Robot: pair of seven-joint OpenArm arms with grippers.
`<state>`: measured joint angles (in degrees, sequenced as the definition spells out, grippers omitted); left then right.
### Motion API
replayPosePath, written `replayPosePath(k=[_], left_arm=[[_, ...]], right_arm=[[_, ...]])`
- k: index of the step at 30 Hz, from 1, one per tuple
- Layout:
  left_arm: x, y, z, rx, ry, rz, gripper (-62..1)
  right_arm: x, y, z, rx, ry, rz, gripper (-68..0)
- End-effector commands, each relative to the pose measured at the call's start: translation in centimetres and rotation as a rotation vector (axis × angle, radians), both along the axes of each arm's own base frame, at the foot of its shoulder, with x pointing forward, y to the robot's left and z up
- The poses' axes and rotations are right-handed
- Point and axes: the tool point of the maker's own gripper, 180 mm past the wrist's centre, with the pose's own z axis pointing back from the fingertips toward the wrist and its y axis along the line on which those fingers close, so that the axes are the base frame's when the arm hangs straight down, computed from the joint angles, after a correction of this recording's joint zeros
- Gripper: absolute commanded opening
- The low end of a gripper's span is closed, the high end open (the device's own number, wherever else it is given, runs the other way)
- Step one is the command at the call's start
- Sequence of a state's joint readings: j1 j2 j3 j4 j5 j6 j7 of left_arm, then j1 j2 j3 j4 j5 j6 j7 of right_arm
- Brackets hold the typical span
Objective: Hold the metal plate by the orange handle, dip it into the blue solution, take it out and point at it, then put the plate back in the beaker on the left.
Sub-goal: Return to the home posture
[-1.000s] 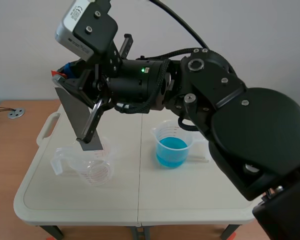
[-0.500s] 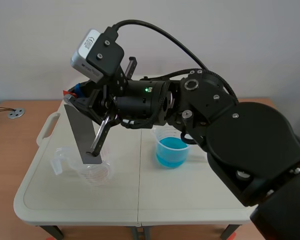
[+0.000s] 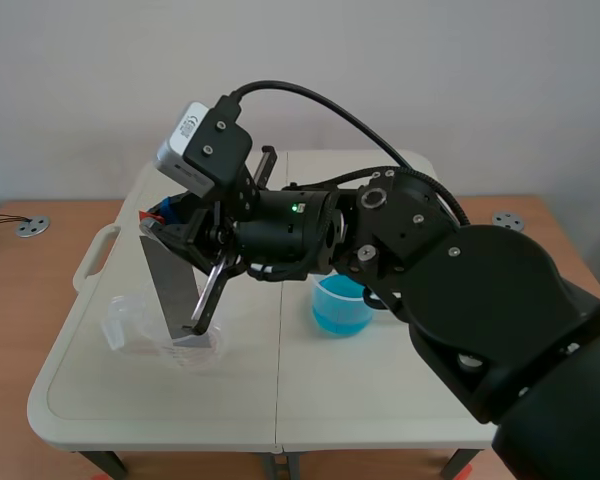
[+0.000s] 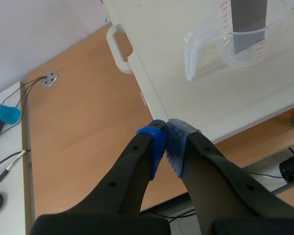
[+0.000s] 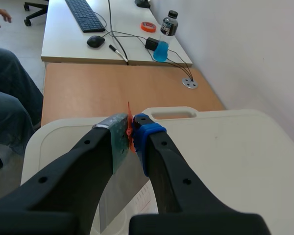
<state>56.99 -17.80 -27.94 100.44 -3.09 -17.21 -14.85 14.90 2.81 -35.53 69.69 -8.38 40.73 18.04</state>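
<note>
The grey metal plate [image 3: 172, 285] hangs upright with its lower end inside the clear empty beaker [image 3: 170, 335] at the table's left. My right gripper [image 3: 165, 218], reaching across from the right, is shut on the plate's orange handle [image 5: 130, 128], seen as a thin orange strip between the pads. In the left wrist view the clear beaker [image 4: 235, 41] with the plate [image 4: 248, 24] inside lies ahead of my left gripper [image 4: 165, 137], which is shut on nothing, off the table's edge. The beaker of blue solution [image 3: 342, 305] stands to the right of the middle.
The white folding table [image 3: 280, 390] has a handle slot at its left end [image 3: 93, 255]. Brown desks flank it. In the right wrist view a far desk holds a keyboard [image 5: 85, 14], a mouse, cables and a bottle [image 5: 162, 36]; a person's leg [image 5: 12, 107] is nearby.
My right arm has lowered, bringing the plate down from above the clear beaker until its lower end is inside it.
</note>
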Motion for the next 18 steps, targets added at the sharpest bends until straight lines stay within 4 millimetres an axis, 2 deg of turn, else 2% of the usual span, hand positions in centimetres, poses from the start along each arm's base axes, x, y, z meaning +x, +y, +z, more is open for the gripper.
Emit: replayPosePath(k=[1, 9, 15, 18], left_arm=[[0.3, -0.2, 0.7, -0.007, -0.023, -0.006, -58.0], [0.3, -0.2, 0.7, -0.007, -0.024, -0.006, -58.0], [0.3, -0.2, 0.7, -0.007, -0.025, -0.006, -58.0], [0.3, -0.3, 0.7, -0.009, -0.023, -0.009, -58.0]], right_arm=[[0.6, 0.3, 1.7, 0.048, -0.028, -0.001, -66.2], [0.4, 0.5, -0.4, 0.005, 0.002, 0.002, -66.2], [0.3, 0.5, -0.7, -0.001, -0.001, 0.006, -66.2], [0.3, 0.5, -0.7, -0.004, -0.002, 0.006, -63.5]])
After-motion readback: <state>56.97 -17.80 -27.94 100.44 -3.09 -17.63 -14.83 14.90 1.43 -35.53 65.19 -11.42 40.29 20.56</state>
